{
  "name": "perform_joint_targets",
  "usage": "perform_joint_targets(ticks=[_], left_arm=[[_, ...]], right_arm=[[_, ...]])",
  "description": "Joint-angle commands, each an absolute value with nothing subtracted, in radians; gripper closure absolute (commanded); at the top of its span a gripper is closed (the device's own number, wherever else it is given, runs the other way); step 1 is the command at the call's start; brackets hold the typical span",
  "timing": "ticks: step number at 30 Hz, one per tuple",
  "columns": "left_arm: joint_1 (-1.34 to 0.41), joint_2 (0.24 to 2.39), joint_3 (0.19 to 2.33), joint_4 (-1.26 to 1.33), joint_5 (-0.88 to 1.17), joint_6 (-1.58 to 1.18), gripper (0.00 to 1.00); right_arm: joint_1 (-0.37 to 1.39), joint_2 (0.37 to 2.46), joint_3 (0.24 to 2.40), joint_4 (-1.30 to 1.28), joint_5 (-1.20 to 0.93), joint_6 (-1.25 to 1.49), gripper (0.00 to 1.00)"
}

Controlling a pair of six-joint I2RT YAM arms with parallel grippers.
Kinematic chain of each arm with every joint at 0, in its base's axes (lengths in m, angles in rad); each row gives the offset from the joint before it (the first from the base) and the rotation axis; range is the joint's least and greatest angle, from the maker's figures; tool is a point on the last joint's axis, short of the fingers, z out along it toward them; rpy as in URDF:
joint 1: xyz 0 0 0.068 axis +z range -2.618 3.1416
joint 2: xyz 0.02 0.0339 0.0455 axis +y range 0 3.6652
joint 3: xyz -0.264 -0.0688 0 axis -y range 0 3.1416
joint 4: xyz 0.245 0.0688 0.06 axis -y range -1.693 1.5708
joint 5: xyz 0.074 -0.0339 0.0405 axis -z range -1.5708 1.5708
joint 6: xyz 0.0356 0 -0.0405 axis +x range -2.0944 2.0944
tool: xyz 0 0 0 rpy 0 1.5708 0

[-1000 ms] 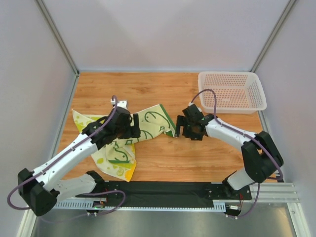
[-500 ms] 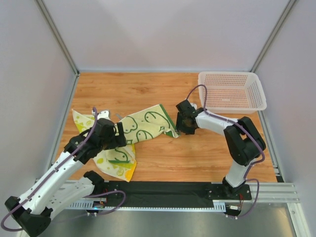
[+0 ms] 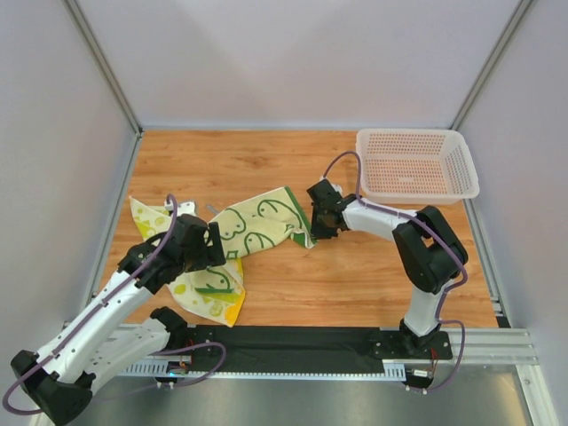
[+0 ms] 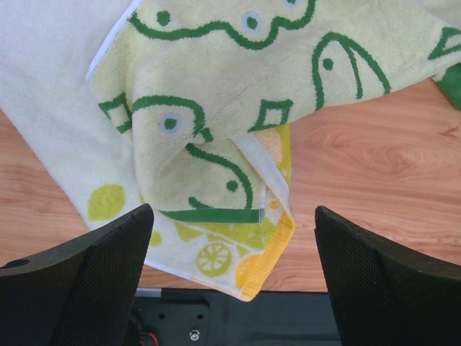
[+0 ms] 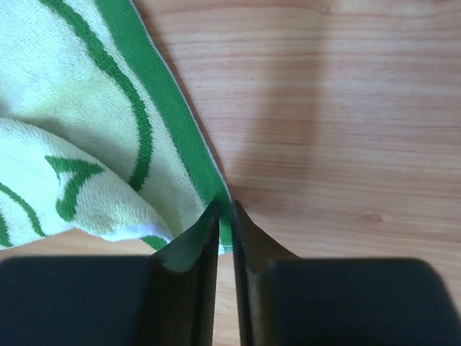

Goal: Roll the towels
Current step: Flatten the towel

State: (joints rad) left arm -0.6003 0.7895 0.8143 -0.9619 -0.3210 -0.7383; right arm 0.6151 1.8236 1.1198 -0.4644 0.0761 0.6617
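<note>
The right claw (image 5: 224, 213) is closed narrow, pinching the dark green border at the right corner of the line-drawn towel (image 3: 262, 220). That towel lies rumpled across the middle of the tabletop (image 3: 355, 284), its left end overlapping the blob-patterned towel (image 3: 209, 291). The blob-patterned towel is spread at the near left, its yellow hem toward the near edge. The left claw (image 4: 230, 277) hangs wide open above that overlap, holding nothing. A white basket (image 3: 415, 197) sits at the far right, well apart from both towels
</note>
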Motion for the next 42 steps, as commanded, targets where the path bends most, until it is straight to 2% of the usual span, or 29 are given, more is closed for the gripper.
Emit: perform_joint_targets(ticks=[1,3,10,20,28,32,39,42], left_arm=[[-0.595,0.787,0.815,-0.969,-0.331,-0.750,0.01],[-0.595,0.785,0.813,-0.966,-0.331,-0.747,0.01],[-0.595,0.802,0.811,-0.956,-0.328,-0.735,0.02],[-0.595,0.845,0.845,-0.966,-0.336,-0.724,0.06],[-0.595,0.953,0.804,-0.887,-0.269,-0.732,0.07],[-0.595,1.006,0.758,-0.832,-0.284,-0.758,0.04],[-0.571,1.204,0.736,-0.733,-0.240,-0.761,0.00],[-0.540,1.301,0.723,-0.664,-0.192,-0.753,0.03]], right_arm=[[0.626,1.878,1.115,-0.440,0.035,0.667,0.90],[0.624,1.879,1.123,-0.443,0.041,0.663,1.00],[0.600,1.737,1.219,-0.563,0.155,0.600,1.00],[0.470,1.291,1.433,-0.862,0.376,0.446,1.00],[0.449,1.174,1.352,-0.916,0.408,0.434,1.00],[0.449,1.138,1.325,-0.933,0.417,0.437,1.00],[0.449,1.117,1.302,-0.951,0.416,0.440,1.00],[0.451,1.114,1.278,-0.946,0.422,0.446,1.00]])
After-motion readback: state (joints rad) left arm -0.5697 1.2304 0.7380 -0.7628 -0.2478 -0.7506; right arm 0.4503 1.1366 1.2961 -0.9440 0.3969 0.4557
